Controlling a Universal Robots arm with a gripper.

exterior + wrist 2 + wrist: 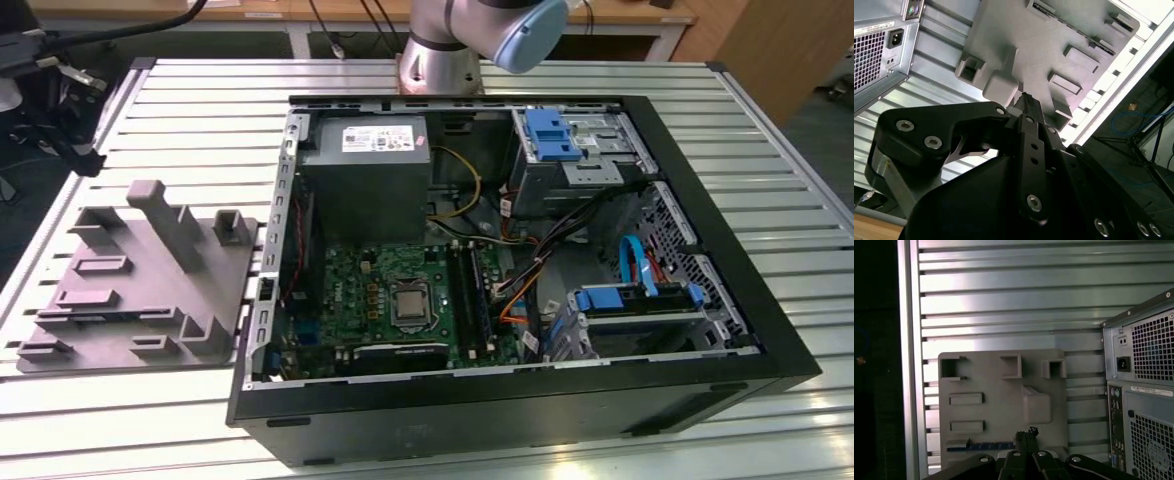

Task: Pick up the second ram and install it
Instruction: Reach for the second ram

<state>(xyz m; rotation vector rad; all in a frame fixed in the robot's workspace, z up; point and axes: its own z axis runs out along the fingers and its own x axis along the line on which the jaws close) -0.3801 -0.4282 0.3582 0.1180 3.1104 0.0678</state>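
We see our black jaws closed, empty, over the grey moulded tray [994, 410] holding the flat dark-blue memory stick [981, 445].

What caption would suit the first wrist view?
Hand facing the grey fixture that carries the second ram, computer case alongside on the slatted table.

The bench [774, 150] is a silver metal top made of long ribbed slats with dark grooves between them. An open black computer case [534, 400] lies on its side on it, its inside facing up. On the exterior view's left of the case, a flat grey moulded fixture [134, 290] with raised blocks and pockets rests on the slats. In the first wrist view, a strip of bare bench separates the two. The arm's silver base [441, 65] rises at the bench's edge behind the case.
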